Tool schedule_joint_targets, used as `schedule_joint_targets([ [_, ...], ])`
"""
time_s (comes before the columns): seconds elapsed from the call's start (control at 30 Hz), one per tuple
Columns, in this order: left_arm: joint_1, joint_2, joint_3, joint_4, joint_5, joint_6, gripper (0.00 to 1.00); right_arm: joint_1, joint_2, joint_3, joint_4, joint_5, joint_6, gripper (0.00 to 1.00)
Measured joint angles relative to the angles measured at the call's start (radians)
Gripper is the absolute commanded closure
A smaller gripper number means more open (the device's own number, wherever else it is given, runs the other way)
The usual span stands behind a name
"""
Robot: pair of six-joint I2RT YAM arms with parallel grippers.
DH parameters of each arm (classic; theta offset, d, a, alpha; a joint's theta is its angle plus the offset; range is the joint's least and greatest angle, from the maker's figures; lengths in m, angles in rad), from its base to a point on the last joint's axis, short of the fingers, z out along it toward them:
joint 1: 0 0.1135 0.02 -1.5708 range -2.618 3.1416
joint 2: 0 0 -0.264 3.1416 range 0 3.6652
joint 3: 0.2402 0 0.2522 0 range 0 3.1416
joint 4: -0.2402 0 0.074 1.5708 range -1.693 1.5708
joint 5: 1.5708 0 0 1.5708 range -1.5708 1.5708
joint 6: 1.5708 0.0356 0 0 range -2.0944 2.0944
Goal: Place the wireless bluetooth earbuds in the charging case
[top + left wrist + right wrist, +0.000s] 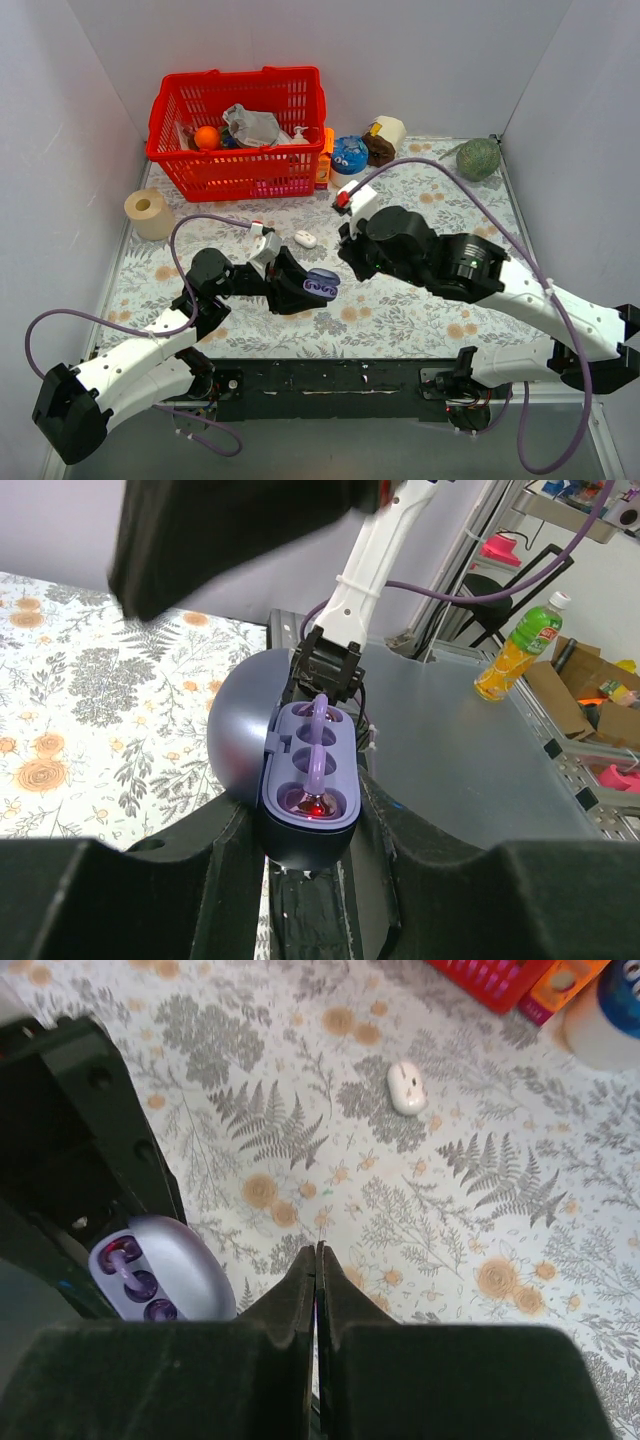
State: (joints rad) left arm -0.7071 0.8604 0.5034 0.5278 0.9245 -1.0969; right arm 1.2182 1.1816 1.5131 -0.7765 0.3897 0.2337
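My left gripper is shut on the charging case and holds it well above the table with its lid open. In the left wrist view the case sits between my fingers, and two shiny purple earbuds lie in its wells with a red light glowing at its near end. My right gripper hovers just right of the case. Its jaws are pressed together with nothing visible between them. The right wrist view shows the case at lower left.
A small white oval object lies on the floral cloth behind the case. A red basket of items, a tape roll, a blue ball and a green ball stand along the back.
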Motion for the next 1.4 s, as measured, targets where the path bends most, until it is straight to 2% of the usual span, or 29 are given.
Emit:
schedule_joint_targets([
  [0.17,0.000,-0.004,-0.004,0.025,-0.013,0.000,1.00,0.000,0.037,-0.071,0.001,-0.085,0.003,0.99],
  [0.6,-0.003,-0.003,-0.004,0.031,-0.030,0.000,1.00,0.020,0.005,-0.072,0.075,-0.233,-0.009,0.99],
  [0.7,-0.003,-0.003,-0.003,0.024,-0.045,0.001,1.00,0.024,0.000,-0.072,0.076,-0.197,0.004,0.99],
  [0.83,-0.003,0.012,-0.001,-0.025,-0.135,-0.007,1.00,0.029,-0.058,-0.148,0.076,0.007,0.086,0.95],
  [0.97,-0.003,0.148,0.009,-0.078,-0.283,-0.090,1.00,-0.008,-0.190,-0.346,0.085,0.143,0.181,0.94],
  [1.07,-0.003,0.357,0.043,-0.111,-0.350,-0.182,1.00,-0.021,-0.246,-0.462,0.085,0.188,0.257,0.94],
  [1.2,-0.002,0.612,0.110,-0.129,-0.402,-0.261,1.00,-0.021,-0.257,-0.548,0.101,0.187,0.317,0.94],
  [1.33,-0.002,0.777,0.196,-0.140,-0.435,-0.287,1.00,-0.021,-0.266,-0.581,0.110,0.183,0.344,0.93],
  [1.37,-0.002,0.810,0.221,-0.141,-0.443,-0.288,0.95,-0.021,-0.271,-0.582,0.116,0.184,0.347,0.93],
  [1.4,-0.002,0.839,0.247,-0.145,-0.448,-0.287,0.87,-0.021,-0.277,-0.584,0.125,0.184,0.349,0.93],
])
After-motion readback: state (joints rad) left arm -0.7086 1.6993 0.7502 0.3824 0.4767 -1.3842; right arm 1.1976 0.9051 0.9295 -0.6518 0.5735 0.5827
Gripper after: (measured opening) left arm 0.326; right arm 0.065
